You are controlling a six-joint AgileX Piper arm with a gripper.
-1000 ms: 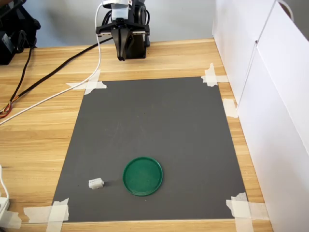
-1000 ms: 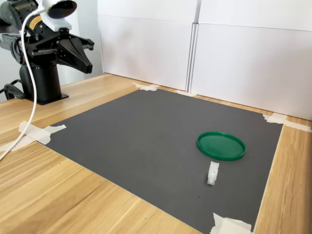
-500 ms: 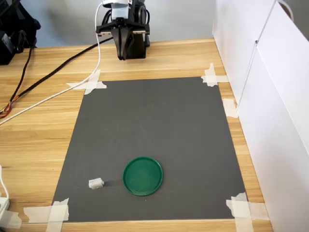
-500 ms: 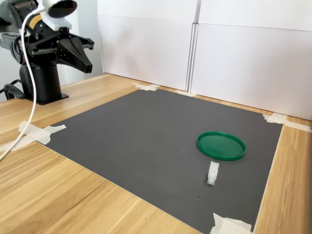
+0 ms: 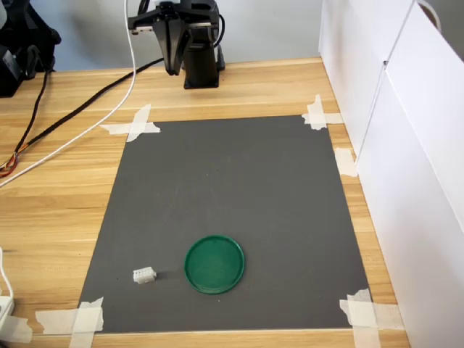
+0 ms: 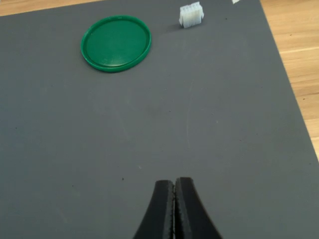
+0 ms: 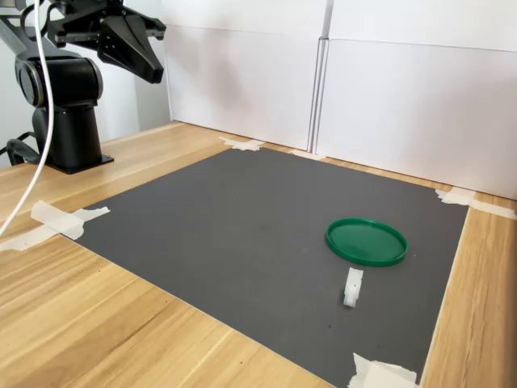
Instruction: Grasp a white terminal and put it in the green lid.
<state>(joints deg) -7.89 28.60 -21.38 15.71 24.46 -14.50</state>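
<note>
A small white terminal (image 5: 144,275) (image 7: 352,287) (image 6: 191,15) lies on the dark grey mat, a short way from the green lid (image 5: 214,264) (image 7: 366,241) (image 6: 116,43), on the first exterior view's left of it. The lid is flat on the mat and holds nothing. My gripper (image 5: 173,69) (image 7: 155,78) (image 6: 174,182) hangs high over the table's far edge by the arm's base, well away from both. Its black fingers are pressed together with nothing between them.
The mat (image 5: 232,188) is taped at its corners to a wooden table. White panels (image 5: 406,145) wall the first exterior view's right side. A white cable (image 5: 87,130) and a black cable (image 5: 80,101) trail over the wood. The arm's black base (image 7: 69,129) stands at the back.
The gripper has lifted higher and swung a little toward the first exterior view's left, dragging the white cable. Terminal and lid have not moved.
</note>
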